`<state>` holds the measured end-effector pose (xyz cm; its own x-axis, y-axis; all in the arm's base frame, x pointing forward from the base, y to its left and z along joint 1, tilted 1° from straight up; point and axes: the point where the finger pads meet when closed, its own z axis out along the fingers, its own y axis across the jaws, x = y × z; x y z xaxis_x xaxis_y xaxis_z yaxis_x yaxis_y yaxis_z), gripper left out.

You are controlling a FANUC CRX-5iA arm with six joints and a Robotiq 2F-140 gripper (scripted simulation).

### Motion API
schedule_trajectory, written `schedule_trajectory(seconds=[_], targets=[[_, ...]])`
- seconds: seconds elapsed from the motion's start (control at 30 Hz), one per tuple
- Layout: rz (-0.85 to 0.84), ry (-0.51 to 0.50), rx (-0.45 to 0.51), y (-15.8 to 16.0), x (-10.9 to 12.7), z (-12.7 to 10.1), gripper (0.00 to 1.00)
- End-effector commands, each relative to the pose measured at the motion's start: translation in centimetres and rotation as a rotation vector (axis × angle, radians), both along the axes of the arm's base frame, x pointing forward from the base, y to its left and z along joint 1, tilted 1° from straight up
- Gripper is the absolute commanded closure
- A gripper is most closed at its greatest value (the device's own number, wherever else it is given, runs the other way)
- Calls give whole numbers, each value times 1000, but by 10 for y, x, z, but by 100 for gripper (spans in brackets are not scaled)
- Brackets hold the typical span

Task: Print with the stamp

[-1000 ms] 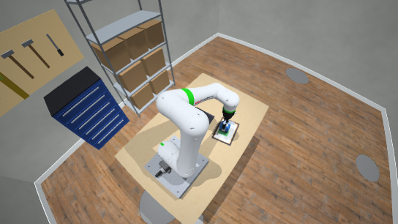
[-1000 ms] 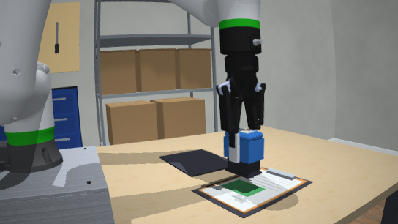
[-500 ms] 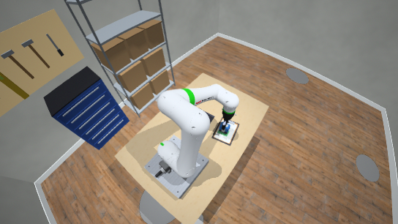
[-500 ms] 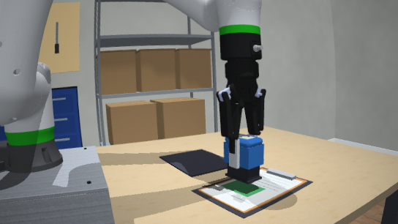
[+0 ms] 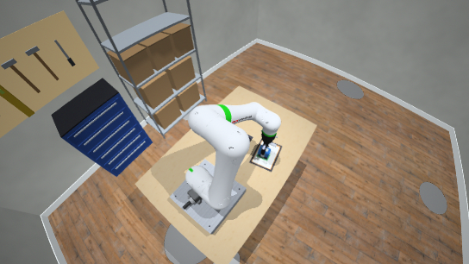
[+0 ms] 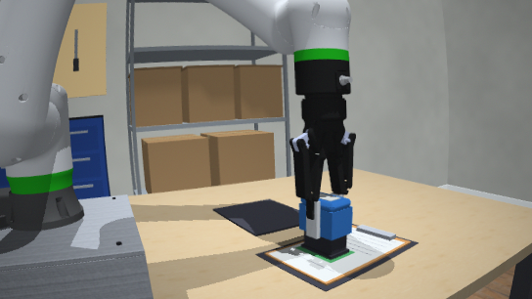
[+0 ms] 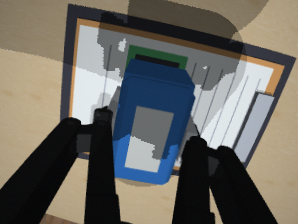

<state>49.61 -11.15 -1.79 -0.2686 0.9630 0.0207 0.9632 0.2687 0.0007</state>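
Black two-finger gripper [image 6: 324,200] is clamped on the blue box-shaped stamp with a black base [image 6: 327,225], fingers on its two opposite sides, arm wrist pointing straight down. Stamp stands upright on the white form sheet on its dark orange-edged clipboard [image 6: 376,246], black base over the green field [image 7: 157,56]; only thin green slivers show around the base. Dark rectangular mat [image 6: 254,215] lies just behind the clipboard on the light wooden surface [image 6: 440,220], apart from the stamp.
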Motion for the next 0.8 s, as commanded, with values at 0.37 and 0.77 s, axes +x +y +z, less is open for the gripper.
schedule_trajectory(seconds=[0.37,0.77], targets=[[0,0,0,0,0,-1,80],[0,0,0,0,0,-20,80]])
